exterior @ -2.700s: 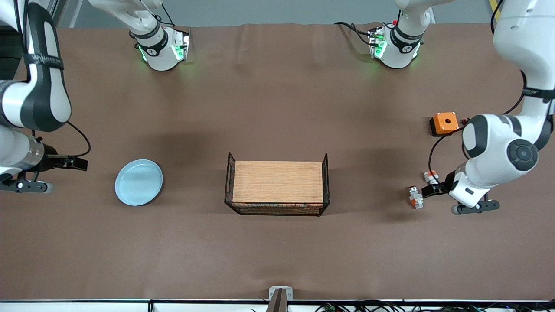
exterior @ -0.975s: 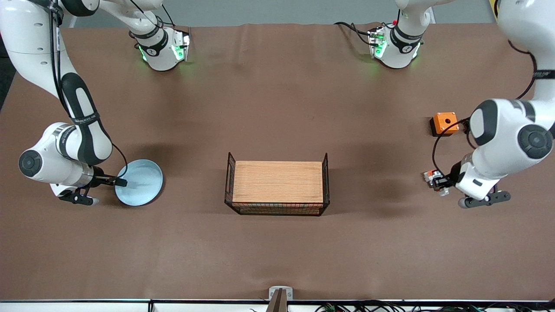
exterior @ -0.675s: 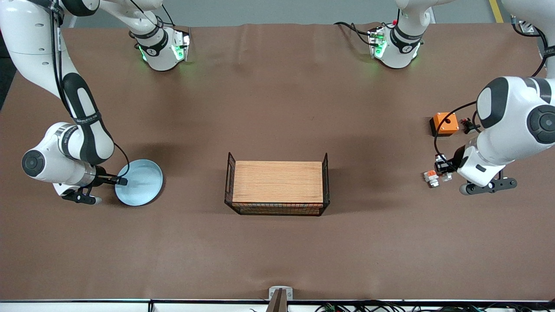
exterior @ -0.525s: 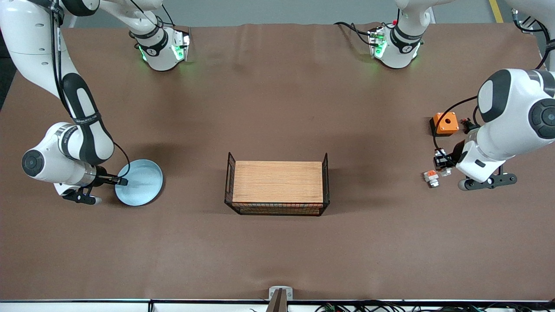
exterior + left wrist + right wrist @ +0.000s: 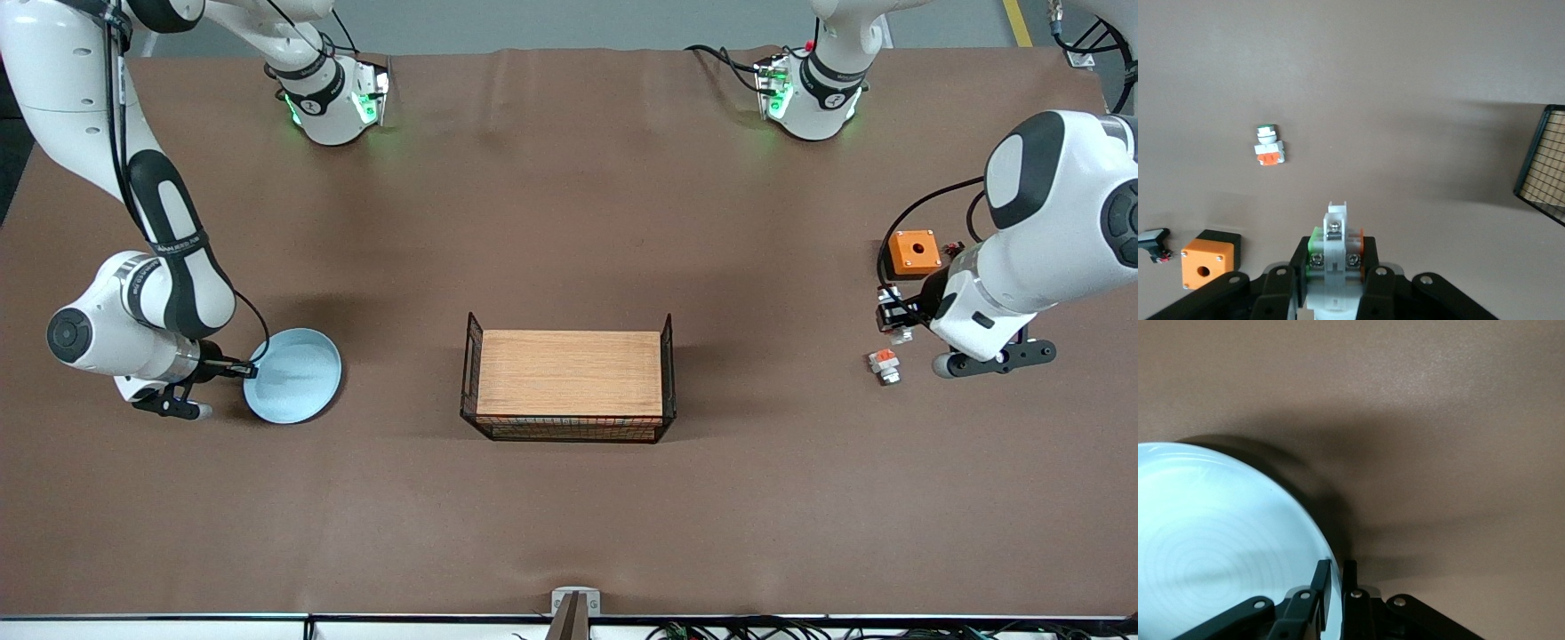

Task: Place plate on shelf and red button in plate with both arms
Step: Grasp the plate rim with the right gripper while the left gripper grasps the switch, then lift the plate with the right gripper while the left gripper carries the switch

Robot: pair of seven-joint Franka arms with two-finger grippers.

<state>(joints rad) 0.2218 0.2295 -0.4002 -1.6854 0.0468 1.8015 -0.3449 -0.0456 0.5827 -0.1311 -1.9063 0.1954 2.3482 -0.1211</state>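
desk (image 5: 569, 222) carries a wire basket (image 5: 569, 387) with a wooden floor at its middle. plate (image 5: 298, 388), pinched at its rim by the right gripper (image 5: 250, 372), sits tilted toward the right arm's end, so the basket lies straight along the desk from it. red button (image 5: 1336, 250), clamped in the left gripper (image 5: 892, 313), hangs over the desk toward the left arm's end from the basket, its long axis running out from the gripper. a stubby white piece (image 5: 883, 364) and an orange box (image 5: 912, 252) lie close under it. only blurred band lettering on the arms, not readable.
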